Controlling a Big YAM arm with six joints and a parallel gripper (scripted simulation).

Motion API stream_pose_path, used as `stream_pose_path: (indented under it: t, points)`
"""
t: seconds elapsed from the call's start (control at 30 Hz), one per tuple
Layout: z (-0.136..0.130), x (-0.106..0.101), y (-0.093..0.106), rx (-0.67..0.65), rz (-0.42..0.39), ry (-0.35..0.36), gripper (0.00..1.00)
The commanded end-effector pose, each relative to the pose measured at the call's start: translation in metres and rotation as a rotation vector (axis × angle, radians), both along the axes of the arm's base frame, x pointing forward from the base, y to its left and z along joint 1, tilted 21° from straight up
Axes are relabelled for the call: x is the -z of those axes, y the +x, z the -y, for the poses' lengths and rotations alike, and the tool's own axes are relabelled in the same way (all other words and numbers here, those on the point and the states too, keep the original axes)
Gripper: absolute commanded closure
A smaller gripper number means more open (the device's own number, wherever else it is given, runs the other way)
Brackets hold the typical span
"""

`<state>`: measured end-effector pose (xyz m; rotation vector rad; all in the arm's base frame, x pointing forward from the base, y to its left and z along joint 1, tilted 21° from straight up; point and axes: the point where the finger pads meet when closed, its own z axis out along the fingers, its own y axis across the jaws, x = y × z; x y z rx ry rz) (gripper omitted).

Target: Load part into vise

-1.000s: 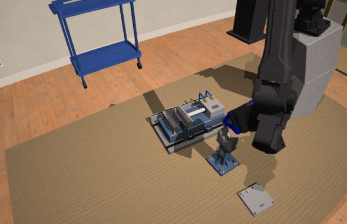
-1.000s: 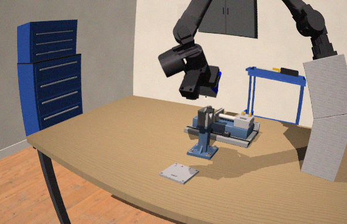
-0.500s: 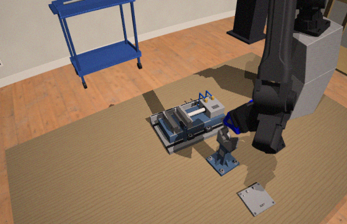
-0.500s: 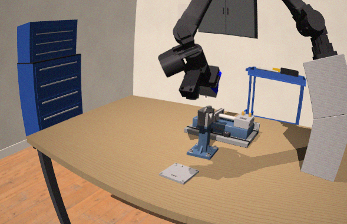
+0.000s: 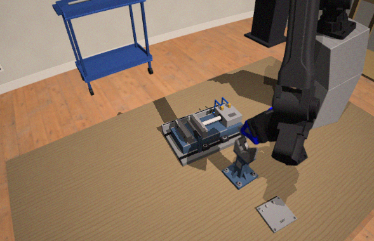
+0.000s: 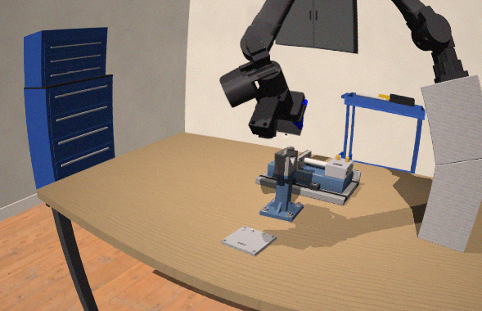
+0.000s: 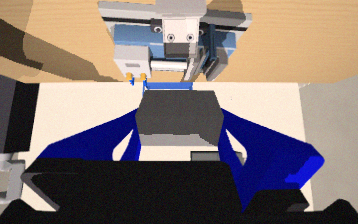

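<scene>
1. Landmark: the V-block [image 5: 245,149] [image 6: 286,161] [image 7: 180,49], raised on a blue post [image 5: 239,165] [image 6: 283,192] that is bolted to the surface [image 5: 89,190] [image 6: 155,213] [image 7: 300,45].
2. Above the V-block and apart from it, the pincer [image 5: 249,132] [image 6: 298,123] [image 7: 179,112] is closed on the dark grey block [image 6: 290,128] [image 7: 179,117], a blue finger against each side.
3. The block is thus held in the air, outside the vise; which way its milled slot faces, I cannot tell.
4. Behind the V-block in the exterior view lies the vise [image 5: 209,136] [image 6: 337,184] [image 7: 140,35], its two jaws standing apart. A white rod [image 5: 212,120] [image 6: 315,162] [image 7: 168,65] runs from the air cylinder [image 5: 229,113] [image 6: 339,168] [image 7: 132,62] to the nearer jaw.
5. On the opposite side of the V-block from the vise, the infeed plate [image 5: 276,214] [image 6: 249,241] lies flat, well clear of the post.
6. Well beyond the V-block and vise stands a blue cart [image 5: 114,61] [image 6: 385,104] [image 7: 168,86].
</scene>
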<state>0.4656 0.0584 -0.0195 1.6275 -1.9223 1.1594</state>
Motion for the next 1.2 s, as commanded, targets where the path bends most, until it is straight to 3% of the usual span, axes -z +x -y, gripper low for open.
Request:
stream_pose_path:
  t: [0.0, 1.0, 1.17]
  points:
    - [-0.013, -0.01, 0.008, -0.016, 0.019, -0.003, 1.0]
    - [-0.014, -0.012, 0.01, -0.021, 0.022, -0.001, 1.0]
    - [-0.013, 0.0, 0.01, -0.025, 0.01, -0.006, 1.0]
